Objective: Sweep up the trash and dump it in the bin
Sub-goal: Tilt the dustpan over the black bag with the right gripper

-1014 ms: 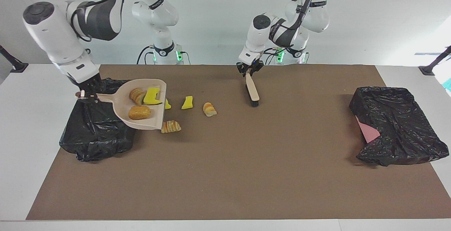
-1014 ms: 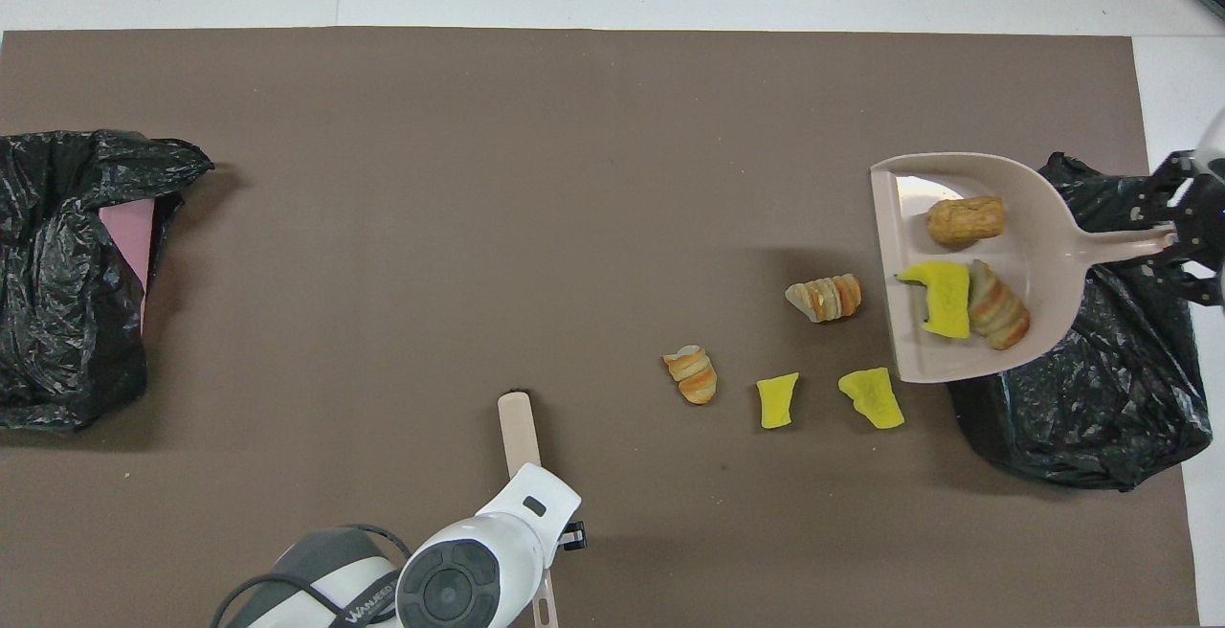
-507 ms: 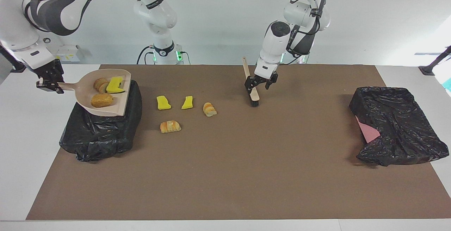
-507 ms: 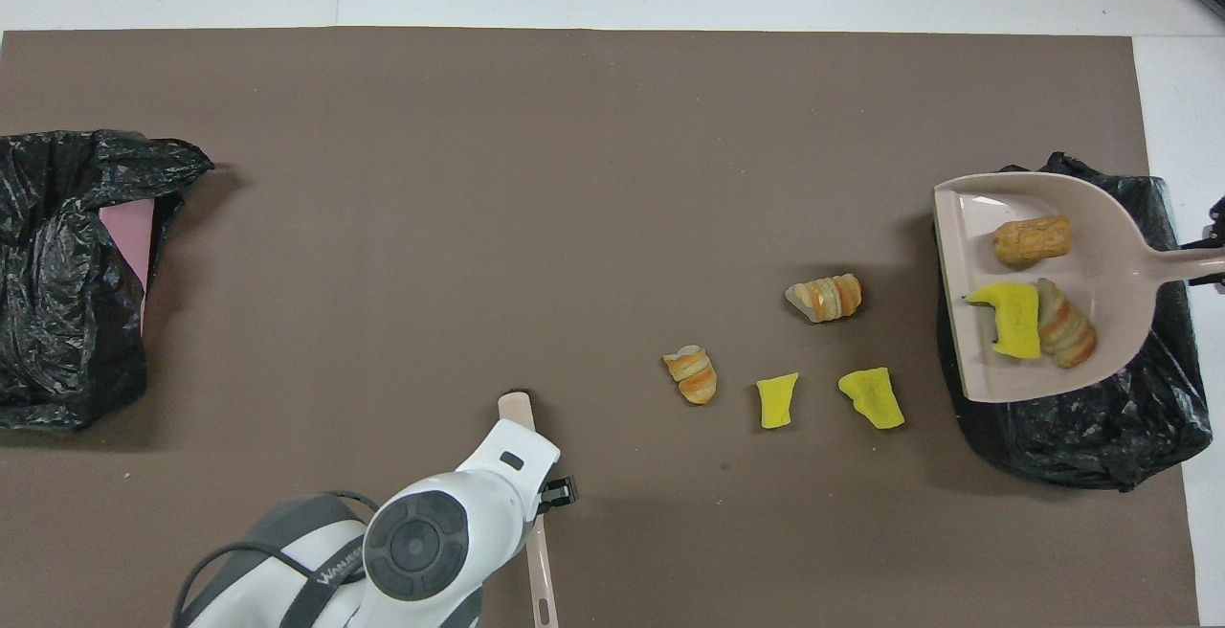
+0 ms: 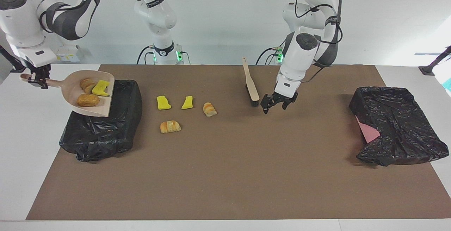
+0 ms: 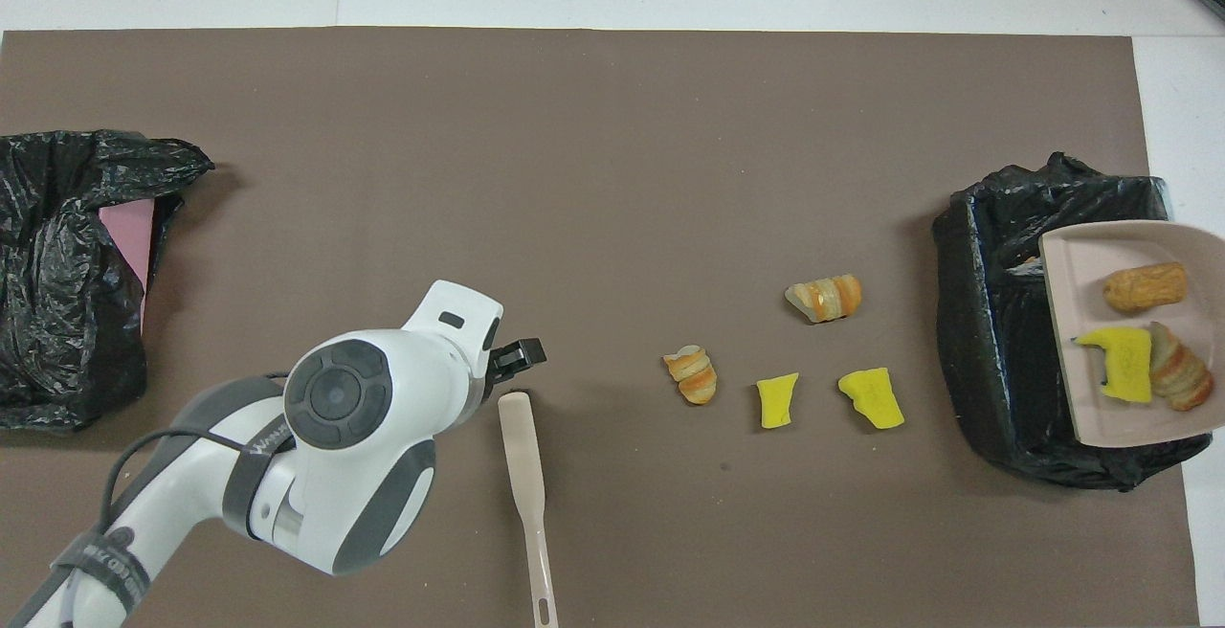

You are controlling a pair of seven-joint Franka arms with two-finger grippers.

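Beside brush (image 5: 251, 85), left fingers (image 5: 266, 108) spread wide, empty; right fingers (image 5: 34, 80) clamped on dustpan (image 5: 75, 99) handle over bin (image 5: 102, 132).

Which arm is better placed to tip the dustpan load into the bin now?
The right. The right gripper is shut on the dustpan handle, holding it over the black-lined bin with three scraps aboard. The left gripper, jaws open, hangs beside the brush, mid-table.

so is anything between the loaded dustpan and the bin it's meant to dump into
Nothing visible is. The right gripper holds the dustpan by its handle above the open black-bagged bin, lip over the bin's mouth, with three trash pieces on it. The four loose scraps lie on the mat beside the bin, not in that path.
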